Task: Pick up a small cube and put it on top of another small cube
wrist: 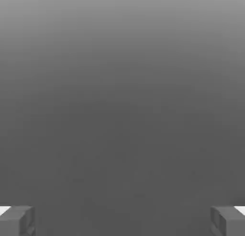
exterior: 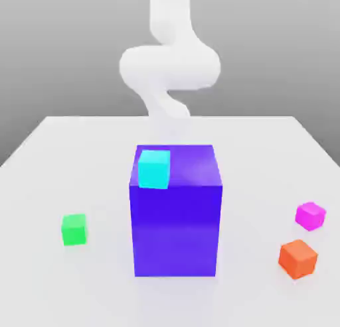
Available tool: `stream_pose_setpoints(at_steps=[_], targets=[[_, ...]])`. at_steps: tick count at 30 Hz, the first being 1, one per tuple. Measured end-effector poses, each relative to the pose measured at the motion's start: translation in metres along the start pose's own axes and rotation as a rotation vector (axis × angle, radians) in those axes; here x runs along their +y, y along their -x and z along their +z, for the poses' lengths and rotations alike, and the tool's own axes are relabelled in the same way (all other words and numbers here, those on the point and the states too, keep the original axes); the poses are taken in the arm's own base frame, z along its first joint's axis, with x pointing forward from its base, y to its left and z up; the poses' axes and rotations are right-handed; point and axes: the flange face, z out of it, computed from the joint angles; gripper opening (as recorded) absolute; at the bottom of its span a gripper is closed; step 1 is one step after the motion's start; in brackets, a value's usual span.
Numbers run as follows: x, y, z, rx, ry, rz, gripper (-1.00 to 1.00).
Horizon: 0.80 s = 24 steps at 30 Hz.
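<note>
Magenta cube: right of your blue-violet block in the exterior view, apart
Green cube: left of that block
Cyan cube: on the block's top
Your gripper: spread wide

Simulated robotics test scene, exterior view. A smooth, plain white bench stands before a blank grey gradient background. A glossy white, rounded robot arm rises behind a large blue-violet block. Plain, single-coloured cubes in cyan, bright green, magenta and orange, with untextured surfaces, mark the setting as a rendered laboratory-style workspace.
</note>
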Motion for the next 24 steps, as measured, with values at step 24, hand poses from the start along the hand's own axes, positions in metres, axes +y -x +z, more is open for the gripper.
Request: stream_pose_setpoints(at_steps=[24], targets=[[-0.025,0.441,0.254,-0.707,-0.152,-1.451,0.0]])
